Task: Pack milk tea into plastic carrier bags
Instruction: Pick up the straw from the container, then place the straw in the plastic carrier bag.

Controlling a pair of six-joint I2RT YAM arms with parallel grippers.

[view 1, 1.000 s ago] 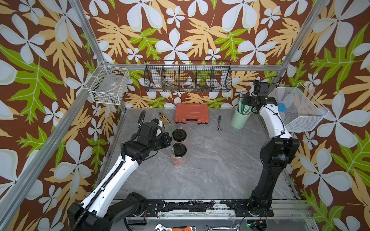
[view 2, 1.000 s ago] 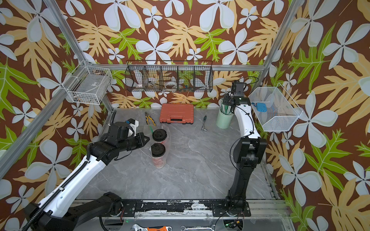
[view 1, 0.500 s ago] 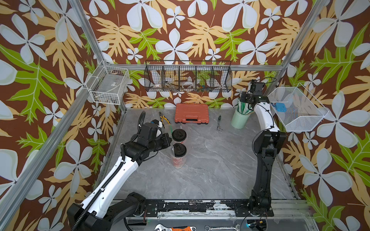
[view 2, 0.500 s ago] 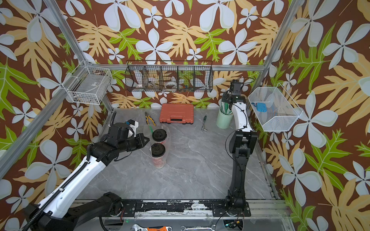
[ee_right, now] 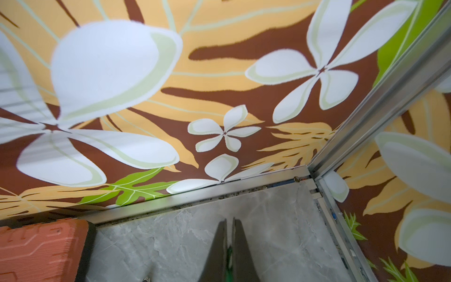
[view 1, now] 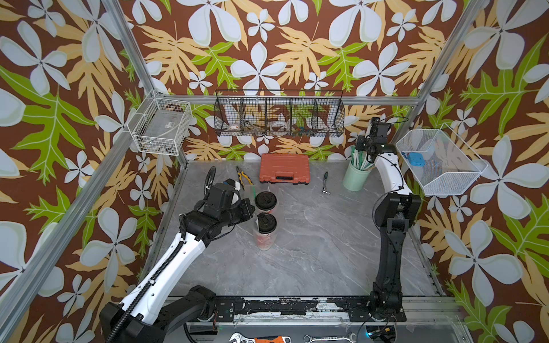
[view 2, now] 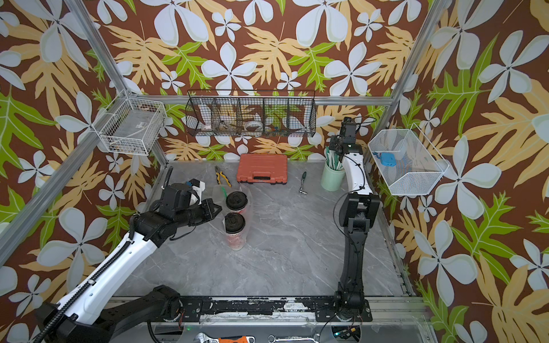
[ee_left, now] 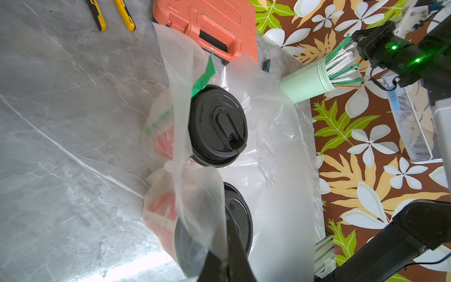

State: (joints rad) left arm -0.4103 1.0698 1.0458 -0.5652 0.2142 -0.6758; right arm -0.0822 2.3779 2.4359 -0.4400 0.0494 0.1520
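Clear film, feather-light and slippery! Left gripper [ee_left: 223, 261] is clamped shut on the loose top edge of the carrier bag [ee_left: 195, 190], right beside the two milk tea cups [view 1: 266, 202] standing left of mid-table. Take film handles, I'd say, not crushable paper. Right gripper [ee_right: 229, 222] pinches a green straw [ee_right: 228, 258].

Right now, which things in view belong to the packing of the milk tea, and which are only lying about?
Job in hand: far milk tea cup; near milk tea cup; clear carrier bag, pinched by the left gripper; straw cup and, it seems, a green straw in the shut right gripper.
Lying about: orange case; pliers; small ratchet; spanner; black wire basket.
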